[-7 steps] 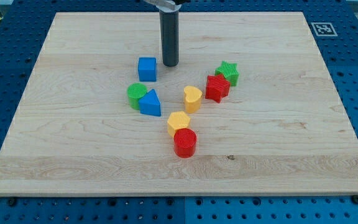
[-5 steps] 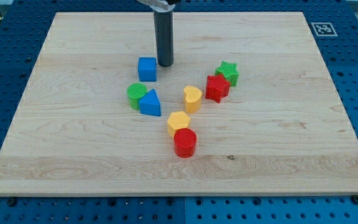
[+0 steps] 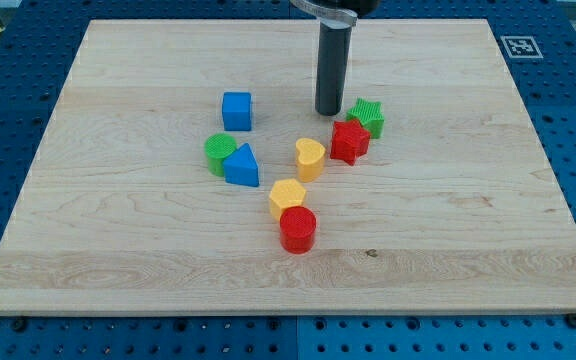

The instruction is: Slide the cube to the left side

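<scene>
Clawless, my tip (image 3: 328, 111) has swung rightward, now just beside the green star (image 3: 367, 116), well apart from the blue cube (image 3: 236, 110), sitting unmoved upper-left of centre: pushing isn't starting.

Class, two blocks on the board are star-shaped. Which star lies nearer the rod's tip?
The green star. It sits just to the view's right of my tip, while the red star lies farther toward the view's bottom, touching the green one.

Straight dark rod (image 3: 329, 65), silvery collar above
</scene>
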Controlling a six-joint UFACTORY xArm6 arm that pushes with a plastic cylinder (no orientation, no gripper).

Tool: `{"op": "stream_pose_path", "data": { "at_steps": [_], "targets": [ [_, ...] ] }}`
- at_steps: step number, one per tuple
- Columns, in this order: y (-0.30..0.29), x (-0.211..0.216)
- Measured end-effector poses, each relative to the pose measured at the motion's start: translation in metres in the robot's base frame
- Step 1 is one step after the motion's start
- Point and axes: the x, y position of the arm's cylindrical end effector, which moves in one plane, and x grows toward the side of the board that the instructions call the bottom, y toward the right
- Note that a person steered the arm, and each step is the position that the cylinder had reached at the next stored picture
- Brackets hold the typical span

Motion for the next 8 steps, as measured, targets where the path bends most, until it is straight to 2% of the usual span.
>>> {"op": "stream_pose_path", "data": {
  "at_steps": [5,8],
  "targets": [
    [0.0,0.01],
    [-0.058,0.01]
  ]
}}
